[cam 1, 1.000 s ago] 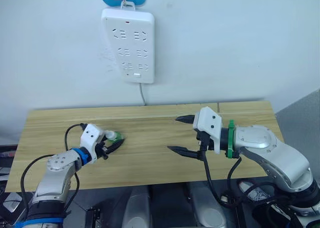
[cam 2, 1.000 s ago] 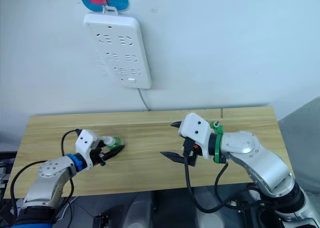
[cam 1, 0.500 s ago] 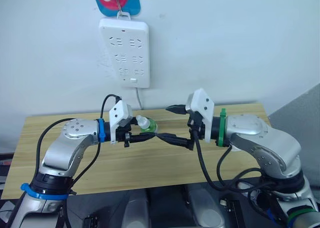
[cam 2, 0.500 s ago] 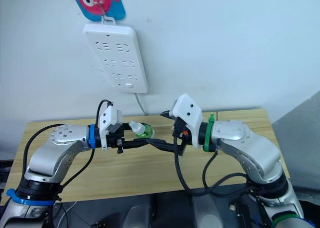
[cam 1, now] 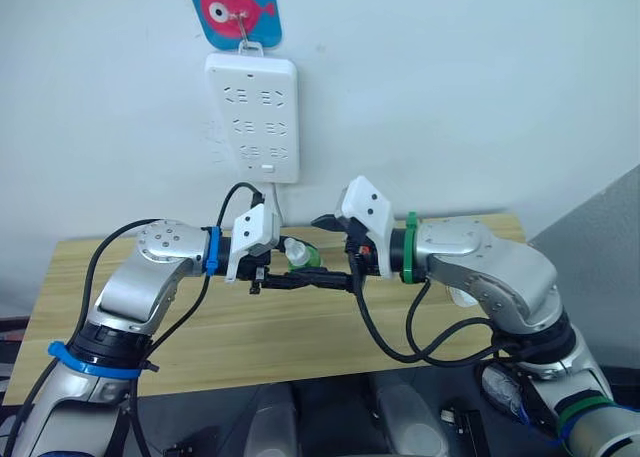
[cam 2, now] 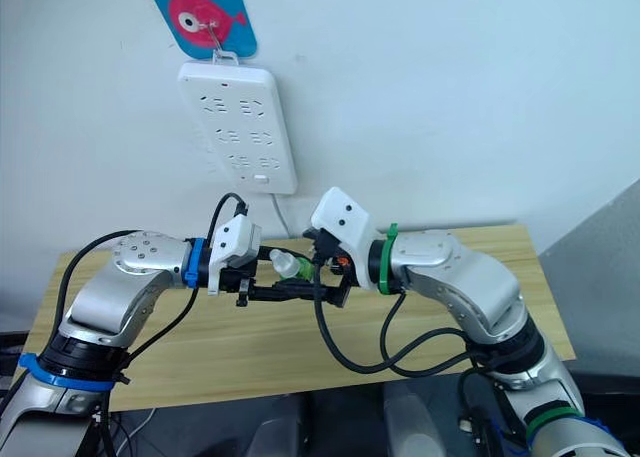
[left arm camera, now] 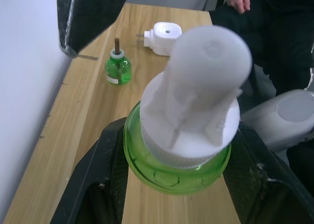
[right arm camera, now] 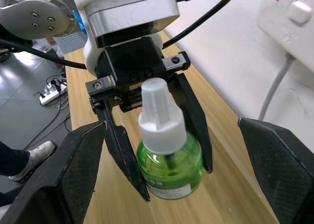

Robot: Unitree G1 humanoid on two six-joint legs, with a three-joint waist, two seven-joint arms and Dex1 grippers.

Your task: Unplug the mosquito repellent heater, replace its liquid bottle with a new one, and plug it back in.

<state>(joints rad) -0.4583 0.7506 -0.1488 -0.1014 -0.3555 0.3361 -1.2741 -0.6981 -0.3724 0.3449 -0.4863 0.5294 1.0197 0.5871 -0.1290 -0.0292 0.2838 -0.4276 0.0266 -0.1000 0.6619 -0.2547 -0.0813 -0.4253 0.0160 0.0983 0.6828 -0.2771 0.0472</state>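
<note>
So the new bottle (right arm camera: 169, 169) is up in the air over the table (cam 1: 300, 327), pinched around its green body by the left gripper (cam 1: 300, 275), one finger on each side. Cap (left arm camera: 206, 82) is on, and it points up, tilted back toward the left gripper.

Handling-wise: I'd guess it's light, hard plastic, round and smooth, so it could twist or slip if squeezed off-center. The belly grip looks sensible. The cap is the obvious thing for the other gripper to take, and it's tiny and ribbed at the base, so a pinch on the narrow dome would need to be square or it'll pop off sideways. Liquid inside, so I wouldn't tip it once the cap's gone.

Right gripper's jaws are spread wide, one finger above and one below the bottle's line, closing on nothing yet. Both forearms are held roughly level and meet nose to nose mid-table.

Further back on the table: the old bottle (left arm camera: 117, 69) standing upright with its dark wick showing, and just beyond it the heater (left arm camera: 163, 37), unplugged, lying with prongs toward the bottle. They're near each other but not touching.

Power strip (cam 1: 253, 117) hangs on the wall behind, nothing plugged in that I can see.
</note>
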